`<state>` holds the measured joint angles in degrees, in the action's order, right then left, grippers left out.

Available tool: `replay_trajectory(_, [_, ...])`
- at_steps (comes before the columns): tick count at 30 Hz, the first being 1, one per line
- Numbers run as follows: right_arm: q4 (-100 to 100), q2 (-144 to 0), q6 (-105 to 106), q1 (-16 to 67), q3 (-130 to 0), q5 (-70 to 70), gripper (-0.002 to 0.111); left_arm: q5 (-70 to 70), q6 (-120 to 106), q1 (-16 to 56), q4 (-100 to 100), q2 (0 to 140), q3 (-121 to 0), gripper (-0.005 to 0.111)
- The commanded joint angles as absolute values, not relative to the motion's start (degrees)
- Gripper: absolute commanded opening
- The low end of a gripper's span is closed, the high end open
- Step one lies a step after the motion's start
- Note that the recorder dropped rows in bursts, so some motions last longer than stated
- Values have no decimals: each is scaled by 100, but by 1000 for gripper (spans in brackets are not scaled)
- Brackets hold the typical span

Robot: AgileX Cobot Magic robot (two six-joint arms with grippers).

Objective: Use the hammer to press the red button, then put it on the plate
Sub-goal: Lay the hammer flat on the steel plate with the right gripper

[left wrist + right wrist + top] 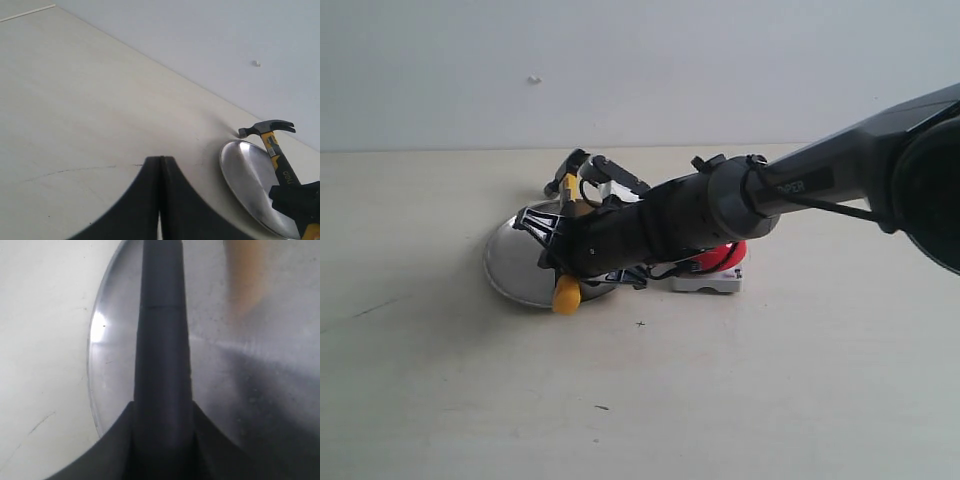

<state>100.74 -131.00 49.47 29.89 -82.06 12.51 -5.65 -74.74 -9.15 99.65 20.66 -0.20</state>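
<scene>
Exterior view: the right end effector, reaching in from the right, is clamped on the hammer over the plate. The hammer's head lies past the plate's far rim and its yellow butt is at the near rim; whether it touches the plate I cannot tell. The button stands just right of the plate, partly hidden by the right arm. The left end effector has its fingers pressed together, empty, over the bench near the plate.

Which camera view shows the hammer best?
The left wrist view: the hammer shows its head and handle. The exterior view hides most of it behind the right gripper; the right wrist view shows only its handle.
</scene>
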Motion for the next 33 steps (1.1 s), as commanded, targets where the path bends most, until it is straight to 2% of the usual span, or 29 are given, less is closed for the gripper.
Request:
replay_trajectory(1, [9995,-13137,5072,2999,-8376,1405,0,-568,-7487,-906,9995,2035,0,0])
replay_trajectory(7, [9995,-13174,5072,2999,-8375,1390,0,-568,-7487,-906,9995,2035,0,0])
replay_trajectory(9, [9995,-13174,5072,2999,-8375,1417,4,-568,-7487,-906,9995,2035,0,0])
replay_trajectory(17, [9995,-13174,5083,2999,-8375,1557,33,-568,-7487,-906,9995,2035,0,0])
replay_trajectory(33, [9995,-13174,5072,2999,-8375,1663,52,-568,-7487,-906,9995,2035,0,0])
